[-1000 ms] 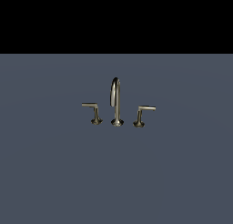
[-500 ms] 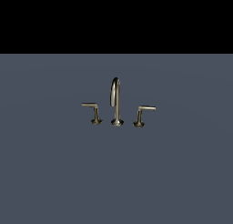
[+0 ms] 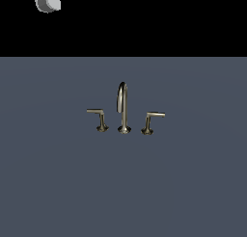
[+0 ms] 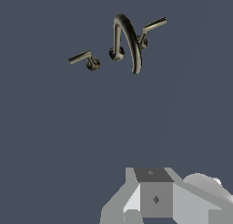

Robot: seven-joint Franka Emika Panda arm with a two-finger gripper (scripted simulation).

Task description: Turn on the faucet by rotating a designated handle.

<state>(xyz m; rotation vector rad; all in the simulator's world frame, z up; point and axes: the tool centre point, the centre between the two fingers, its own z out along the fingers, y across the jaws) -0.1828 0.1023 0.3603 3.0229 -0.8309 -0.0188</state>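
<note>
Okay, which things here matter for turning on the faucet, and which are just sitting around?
For the job:
- handle, arm pointing to the exterior view's left
- gripper, far from the faucet set

Just there:
- arched spout
- other lever, arm pointing right
- grey surface

Two views, one shared faucet

Our exterior view faces the faucet [image 3: 124, 108] head-on from well back, slightly above the counter [image 3: 123, 192]. Our wrist view looks steeply down from high above, with the tool [image 4: 154, 198] at its edge; both share the faucet and surrounding counter.
</note>
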